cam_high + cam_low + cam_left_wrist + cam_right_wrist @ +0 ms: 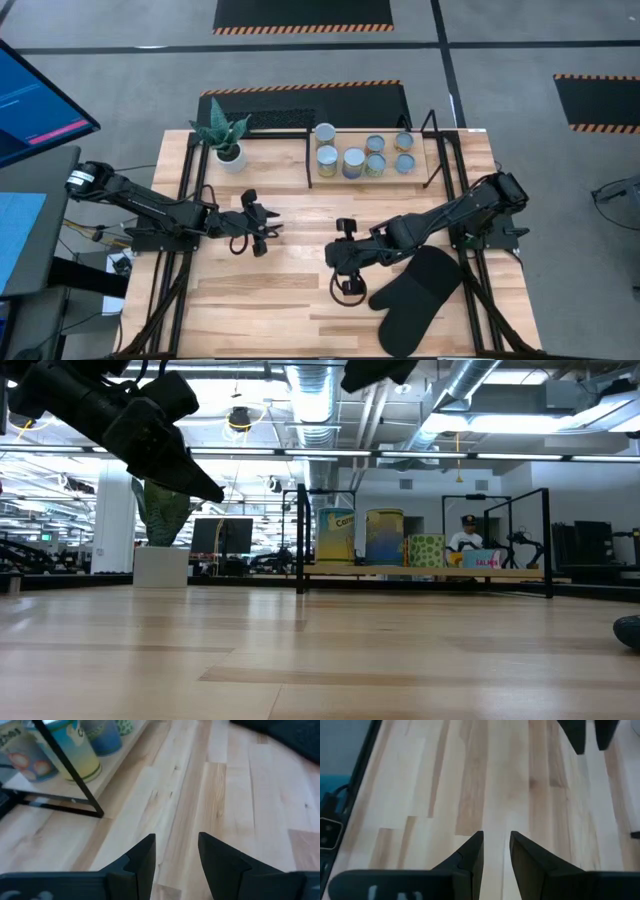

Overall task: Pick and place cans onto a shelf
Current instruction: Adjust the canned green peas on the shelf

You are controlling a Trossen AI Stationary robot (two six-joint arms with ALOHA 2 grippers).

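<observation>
PROGRESS: seven small metal cans (pixel 352 160) all standing on the low black-barred wood-base shelf (pixel 432 158) | LEFT: left gripper (pixel 262 228) apart, empty | RIGHT: right gripper (pixel 345 262) apart, empty | LEFT TO DO: seemingly nothing

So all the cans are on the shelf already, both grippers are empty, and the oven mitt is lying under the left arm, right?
Not quite: the oven mitt lies by the right arm, next to the right gripper, as the high view shows. The rest holds: the cans stand on the shelf, and the left gripper and right gripper are both empty.
</observation>
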